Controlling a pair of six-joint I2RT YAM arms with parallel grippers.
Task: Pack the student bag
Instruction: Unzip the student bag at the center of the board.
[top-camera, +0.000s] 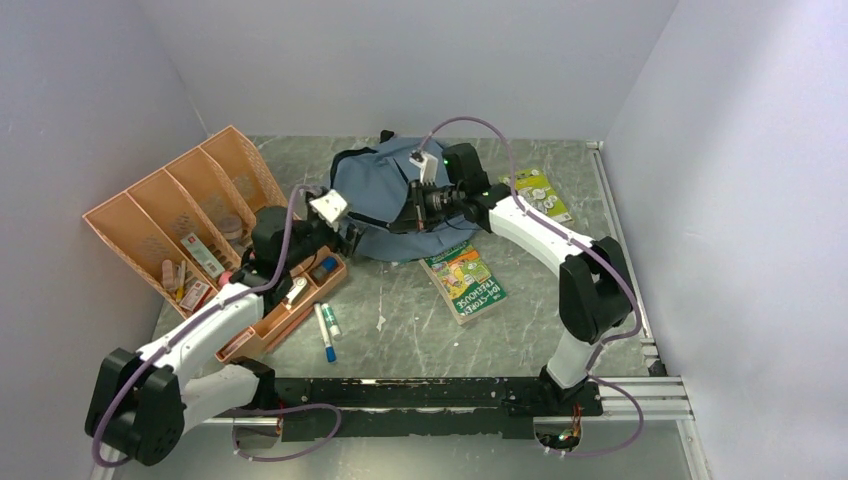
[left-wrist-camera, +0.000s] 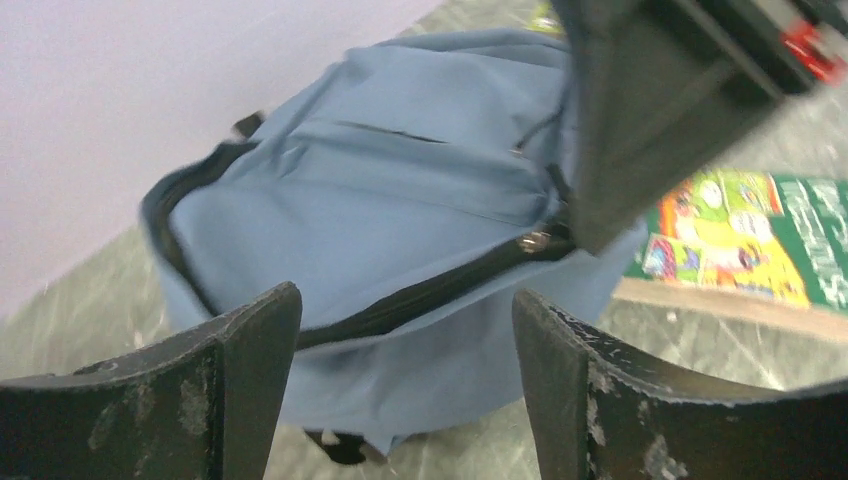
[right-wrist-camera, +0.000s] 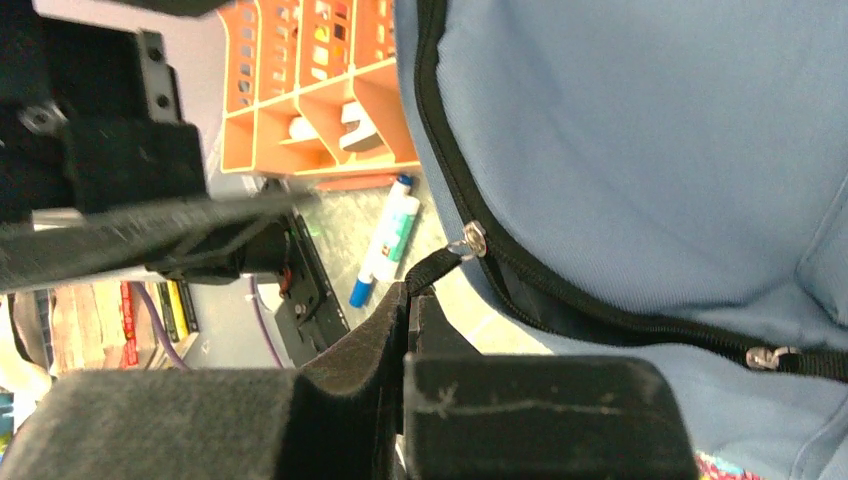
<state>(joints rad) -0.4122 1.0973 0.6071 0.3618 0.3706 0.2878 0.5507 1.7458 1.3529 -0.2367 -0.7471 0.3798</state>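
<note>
Finds student bag (top-camera: 378, 185) slumped at the middle of the surface's far edge, front pocket up, black zipper (right-wrist-camera: 560, 300) running round the near side; cannot tell how far open. Has right claw (top-camera: 405, 220) clamped shut on the black zipper pull (right-wrist-camera: 435, 265), just off the slider (right-wrist-camera: 470, 240), probably to drag the zipper round and open the bag for packing. Reaches right arm in from the near-right corner, elbow raised, forearm angled across to the bag's near side, wrist rolled sideways. Holds left claw (top-camera: 348, 238) wide and empty just short of the bag's near-left side, aimed at the fabric under the zipper; looks meant to brace the soft bag against the pull, not touching yet. Stretches left arm from the near-left corner, over a small orange tray (top-camera: 262, 335) of small items. Leaves green book (top-camera: 463, 280) flat by the bag's near edge, markers (top-camera: 326, 330) loose beside the tray, tall orange organizer (top-camera: 170, 220) at the left edge; nothing packed, by the look of it.
</note>
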